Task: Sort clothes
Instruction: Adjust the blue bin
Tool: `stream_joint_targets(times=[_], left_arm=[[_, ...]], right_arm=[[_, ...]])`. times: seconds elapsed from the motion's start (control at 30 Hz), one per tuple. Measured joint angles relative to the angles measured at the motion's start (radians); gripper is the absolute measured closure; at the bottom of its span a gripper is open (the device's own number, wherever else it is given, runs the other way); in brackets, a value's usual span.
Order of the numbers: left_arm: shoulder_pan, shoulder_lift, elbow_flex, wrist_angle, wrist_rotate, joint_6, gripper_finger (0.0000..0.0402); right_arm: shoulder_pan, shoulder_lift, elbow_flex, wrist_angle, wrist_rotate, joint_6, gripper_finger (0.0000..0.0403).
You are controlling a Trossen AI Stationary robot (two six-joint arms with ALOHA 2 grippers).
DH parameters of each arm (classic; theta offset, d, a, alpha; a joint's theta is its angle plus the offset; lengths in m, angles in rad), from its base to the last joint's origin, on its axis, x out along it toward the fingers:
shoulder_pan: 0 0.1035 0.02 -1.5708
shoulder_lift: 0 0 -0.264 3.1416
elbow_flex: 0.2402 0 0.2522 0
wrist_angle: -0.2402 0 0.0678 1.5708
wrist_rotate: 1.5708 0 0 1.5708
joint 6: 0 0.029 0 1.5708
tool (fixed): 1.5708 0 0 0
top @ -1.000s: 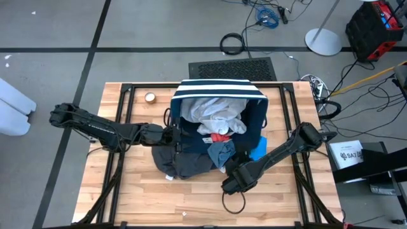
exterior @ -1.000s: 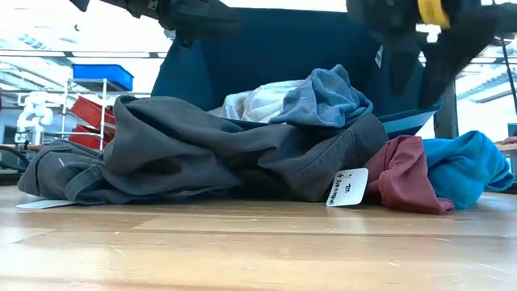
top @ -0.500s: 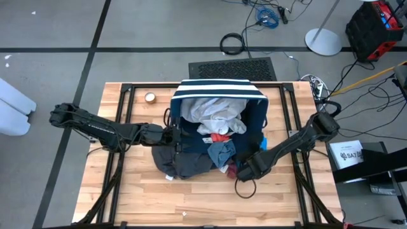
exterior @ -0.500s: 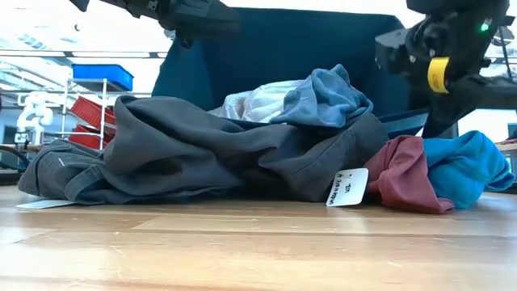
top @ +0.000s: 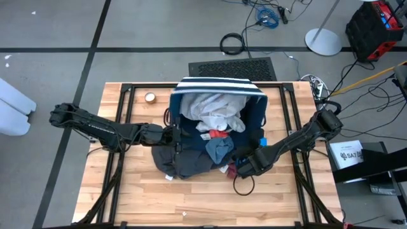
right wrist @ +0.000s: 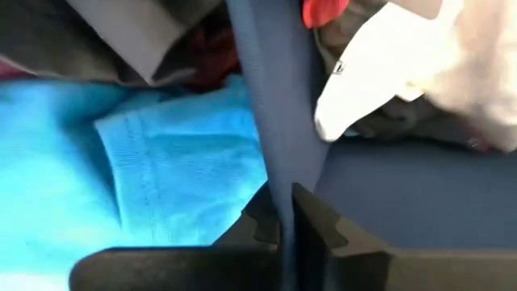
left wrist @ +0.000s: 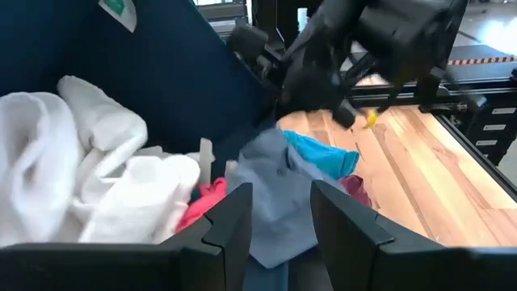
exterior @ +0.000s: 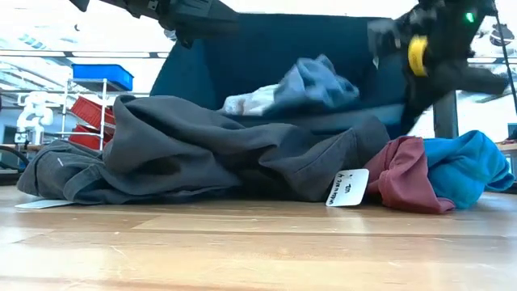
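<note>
Right wrist view gives me what the overhead hides: the right gripper (right wrist: pixel 284 212) pinched on the bin (right wrist: pixel 279 105) wall, blue cloth (right wrist: pixel 105 162) on one side, white cloth (right wrist: pixel 420 65) on the other. From high view I see the bin (top: pixel 219 86) tipped on its side, clothes (top: pixel 206 143) spilling toward bare table (top: pixel 127 197) at the near edge. My left gripper (top: pixel 173 135) sits at the bin's left rim, fingers apart in its wrist view. Low view shows grey cloth (exterior: pixel 202 153) heaped in front, maroon cloth (exterior: pixel 404 174) beside it.
</note>
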Motion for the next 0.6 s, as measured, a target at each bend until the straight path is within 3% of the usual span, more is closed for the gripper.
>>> stream_joint_targets(times=[0.3, 0.6], left_arm=[[0.000, 0.000, 0.000, 0.001, 0.000, 0.001, 0.0265], [-0.001, 0.000, 0.000, 0.056, 0.000, 0.004, 0.0265]], right_arm=[[-0.024, -0.009, 0.342, -0.283, -0.032, -0.113, 0.0403], [-0.220, -0.131, 0.381, -0.216, -0.172, -0.338, 0.0403]])
